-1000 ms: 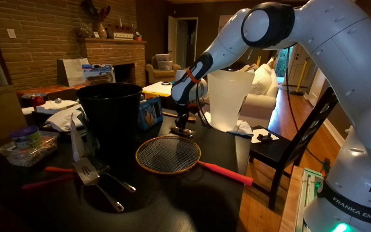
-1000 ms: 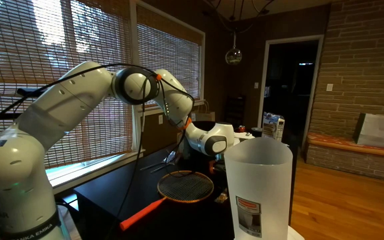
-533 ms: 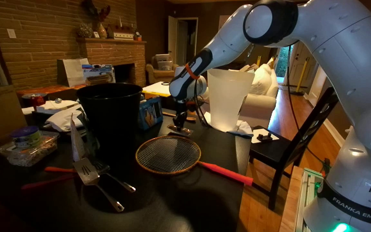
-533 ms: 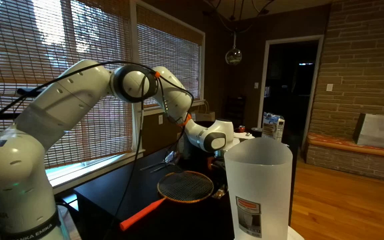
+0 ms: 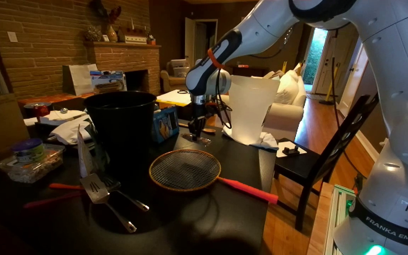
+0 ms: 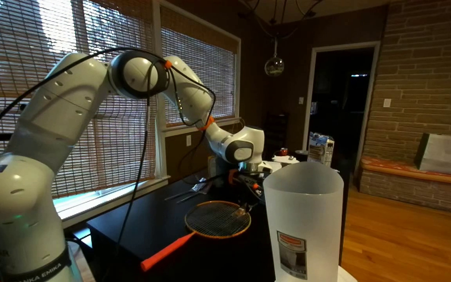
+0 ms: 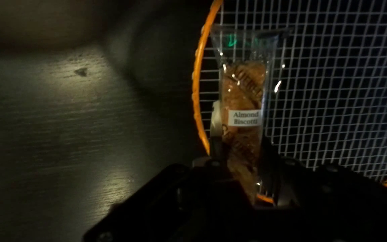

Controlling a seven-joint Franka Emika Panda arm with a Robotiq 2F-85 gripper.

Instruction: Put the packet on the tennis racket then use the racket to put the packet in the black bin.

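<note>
So, pkt [image 7: 244, 95] in tool [image 7: 242, 136], nr racket [image 5: 188, 170].

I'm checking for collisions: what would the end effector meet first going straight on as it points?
Probably the tennis racket near its orange rim, behind the held packet in the wrist view; depth is unclear.

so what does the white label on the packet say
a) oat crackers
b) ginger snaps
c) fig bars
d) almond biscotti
d, since in the wrist view the white label on the clear-wrapped packet reads "Almond Biscotti".
</note>
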